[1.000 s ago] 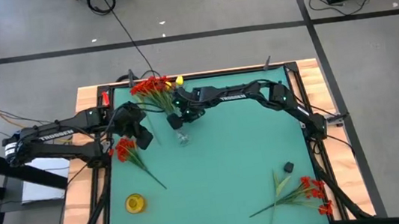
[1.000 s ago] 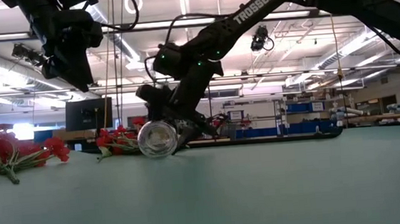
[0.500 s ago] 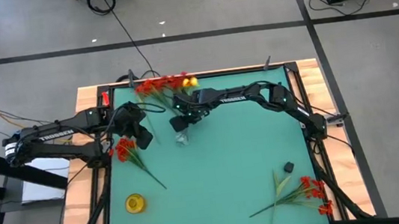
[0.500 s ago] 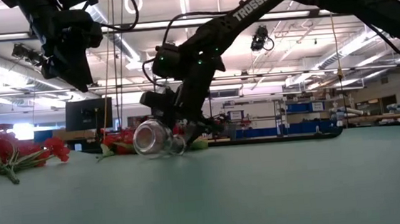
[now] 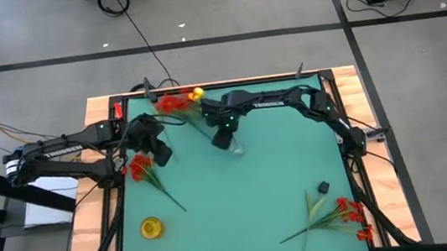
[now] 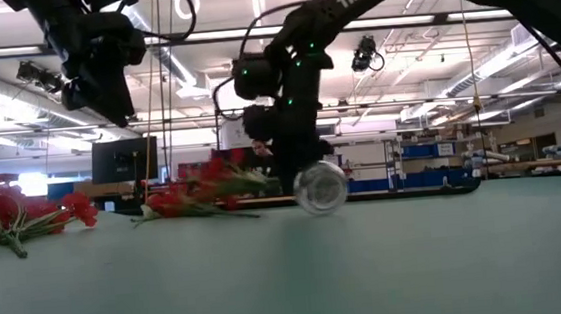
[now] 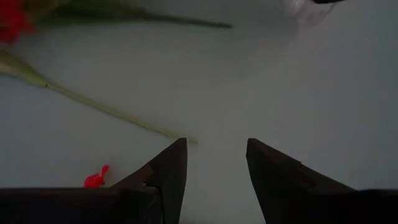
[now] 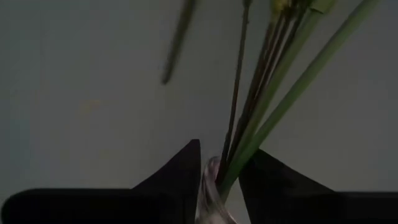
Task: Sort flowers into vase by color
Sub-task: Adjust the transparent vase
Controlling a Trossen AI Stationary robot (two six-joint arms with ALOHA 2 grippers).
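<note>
Flowers (image 5: 177, 103), red with one yellow, lie at the mat's far edge, stems running into the vase (image 5: 235, 148) your right gripper (image 5: 223, 136) pinches at the rim. Your left gripper (image 7: 214, 163) hovers open over another red sprig (image 5: 146, 170).

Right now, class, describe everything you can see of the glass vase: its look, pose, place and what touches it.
The vase is small, clear glass, lying on its side on the green table near the far middle; the low view shows its round end. The right gripper pinches its rim, one finger inside the mouth. Thin green flower stems run into the mouth, with red and yellow blossoms spread towards the far left corner.
</note>
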